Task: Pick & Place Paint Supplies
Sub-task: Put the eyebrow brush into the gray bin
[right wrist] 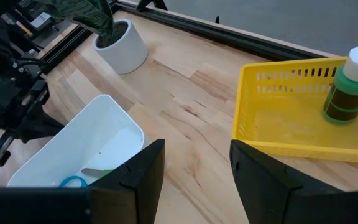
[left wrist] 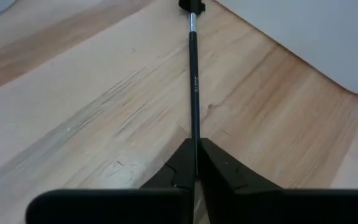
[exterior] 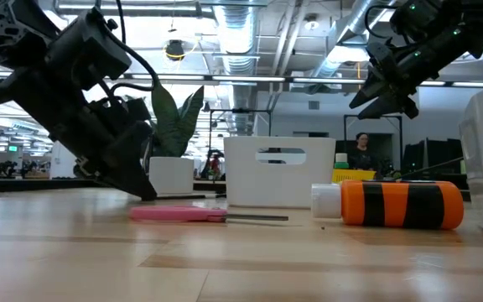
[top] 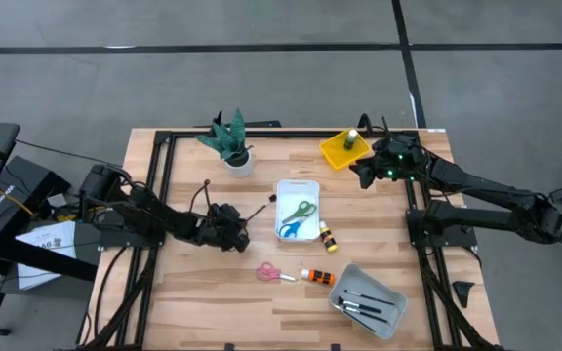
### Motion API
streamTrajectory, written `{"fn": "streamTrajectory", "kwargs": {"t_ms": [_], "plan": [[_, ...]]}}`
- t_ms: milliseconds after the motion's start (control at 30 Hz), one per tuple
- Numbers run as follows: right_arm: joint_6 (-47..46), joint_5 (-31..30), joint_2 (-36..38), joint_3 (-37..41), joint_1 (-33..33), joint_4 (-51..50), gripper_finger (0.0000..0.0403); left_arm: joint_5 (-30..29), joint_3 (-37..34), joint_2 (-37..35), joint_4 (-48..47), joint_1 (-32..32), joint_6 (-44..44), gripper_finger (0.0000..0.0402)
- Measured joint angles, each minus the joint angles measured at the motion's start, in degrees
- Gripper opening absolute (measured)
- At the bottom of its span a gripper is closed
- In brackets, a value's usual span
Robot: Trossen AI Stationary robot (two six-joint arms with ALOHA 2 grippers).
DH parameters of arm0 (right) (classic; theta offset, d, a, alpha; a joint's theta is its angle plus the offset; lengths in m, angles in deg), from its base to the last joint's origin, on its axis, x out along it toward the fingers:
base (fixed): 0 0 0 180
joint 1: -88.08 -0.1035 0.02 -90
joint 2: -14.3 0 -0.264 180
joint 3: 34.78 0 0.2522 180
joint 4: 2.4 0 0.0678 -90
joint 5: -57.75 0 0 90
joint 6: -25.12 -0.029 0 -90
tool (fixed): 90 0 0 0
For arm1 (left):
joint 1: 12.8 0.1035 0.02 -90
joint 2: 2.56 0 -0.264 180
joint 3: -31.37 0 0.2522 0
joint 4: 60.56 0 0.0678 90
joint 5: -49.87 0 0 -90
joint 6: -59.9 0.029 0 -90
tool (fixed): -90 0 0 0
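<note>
Brush (left wrist: 194,81), judged light, stiff and thin, is pinched at its handle end between the closed left gripper (left wrist: 196,163) jaws, while the right gripper (right wrist: 194,165) jaws stand open and empty.

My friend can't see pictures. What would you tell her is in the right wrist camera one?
The right gripper hangs open over the wooden table, between a yellow tray holding a green paint bottle and a white tray with scissors inside. Farther off are a white plant pot and the left arm.
</note>
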Motion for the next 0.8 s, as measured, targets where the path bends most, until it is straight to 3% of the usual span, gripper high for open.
{"fn": "streamTrajectory", "kwargs": {"t_ms": [400, 800], "plan": [[0.2, 0.1, 0.0, 0.0, -0.1, 0.5, 0.0177, 4.0, -0.5, -14.9, -19.2, -3.1, -1.3, 0.0001], [0.2, 0.1, 0.0, 0.0, -0.1, 2.2, 0.0177, 7.1, -0.3, -25.6, -29.4, -11.1, -6.4, 0.0000]]}}
